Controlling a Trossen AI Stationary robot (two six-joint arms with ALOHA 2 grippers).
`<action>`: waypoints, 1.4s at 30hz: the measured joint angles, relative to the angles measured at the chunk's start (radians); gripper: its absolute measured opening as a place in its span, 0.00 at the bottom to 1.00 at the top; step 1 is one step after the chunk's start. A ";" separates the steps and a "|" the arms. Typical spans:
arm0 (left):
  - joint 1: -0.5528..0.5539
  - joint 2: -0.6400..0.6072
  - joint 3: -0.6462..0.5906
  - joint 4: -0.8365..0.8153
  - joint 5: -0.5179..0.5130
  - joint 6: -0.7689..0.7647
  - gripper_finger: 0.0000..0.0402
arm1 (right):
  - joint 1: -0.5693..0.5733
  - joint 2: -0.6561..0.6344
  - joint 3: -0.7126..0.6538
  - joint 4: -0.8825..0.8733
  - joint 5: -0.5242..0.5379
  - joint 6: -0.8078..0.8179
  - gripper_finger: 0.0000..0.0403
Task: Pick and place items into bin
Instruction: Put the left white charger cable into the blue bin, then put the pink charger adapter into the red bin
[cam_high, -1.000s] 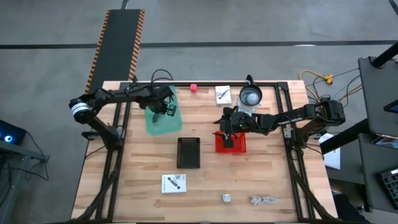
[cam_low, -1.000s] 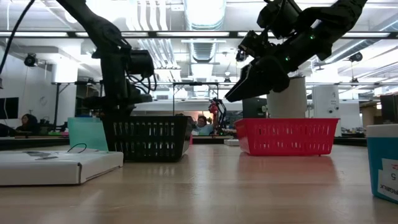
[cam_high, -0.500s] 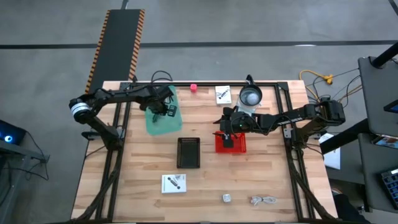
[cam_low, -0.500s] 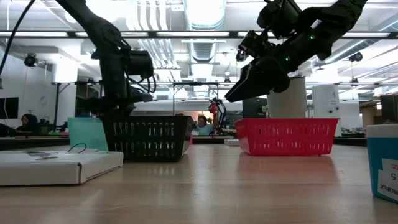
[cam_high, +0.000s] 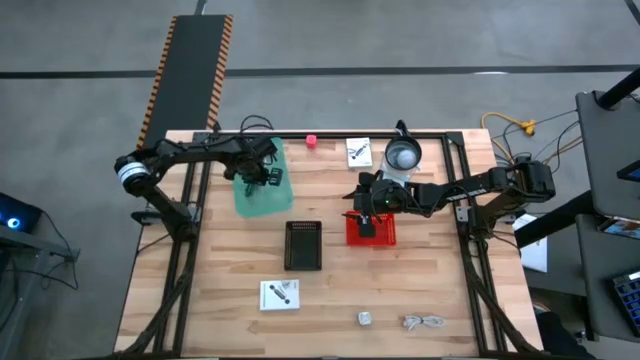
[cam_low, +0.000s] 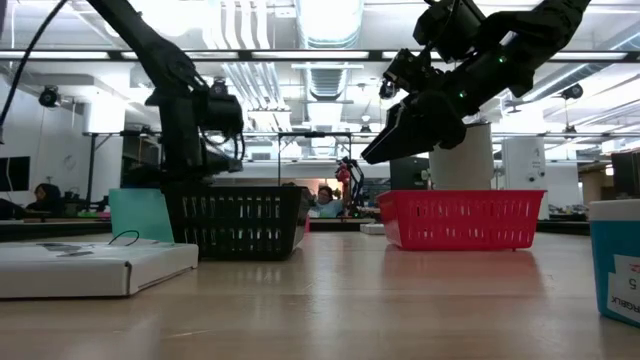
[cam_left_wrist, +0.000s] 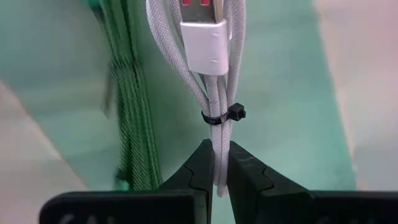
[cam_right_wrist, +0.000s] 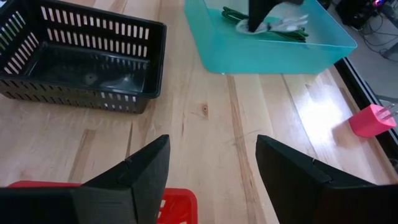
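My left fingers (cam_left_wrist: 216, 171) are pinched tight on a pale grey cable bundle (cam_left_wrist: 211, 81), and I am holding it over the inside of the teal bin (cam_high: 262, 192) near the table's (cam_high: 220, 285) far left. The step in hand, as I judge it, is the drop. To do it well I should keep the bundle hanging plumb over the bin's floor, clear of the walls, lower a little so it does not bounce out, then open and lift straight up so the loops do not snag on my fingers. A green cable (cam_left_wrist: 129, 112) already lies in the bin beside where mine will land; I would rather not drag it.

The bundle is braided grey cord folded into several strands, cinched by a thin black tie, with a white plug end hanging against it. It looks soft and limp, so it should settle where it falls.

My right fingers (cam_right_wrist: 211, 180) stand wide apart and empty, hovering over the red basket (cam_high: 371, 230), looking toward the black basket (cam_right_wrist: 81, 62) and a pink plug (cam_right_wrist: 372, 121)
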 joint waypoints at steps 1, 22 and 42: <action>0.000 0.014 0.000 -0.005 0.021 0.000 0.03 | 0.000 0.000 0.000 0.000 0.000 0.000 0.56; 0.006 0.087 0.081 -0.001 0.024 0.095 0.03 | 0.000 0.000 0.000 -0.014 0.000 0.000 0.56; 0.005 0.027 0.128 -0.003 0.026 0.224 0.45 | 0.000 0.000 0.000 -0.019 0.000 0.000 0.56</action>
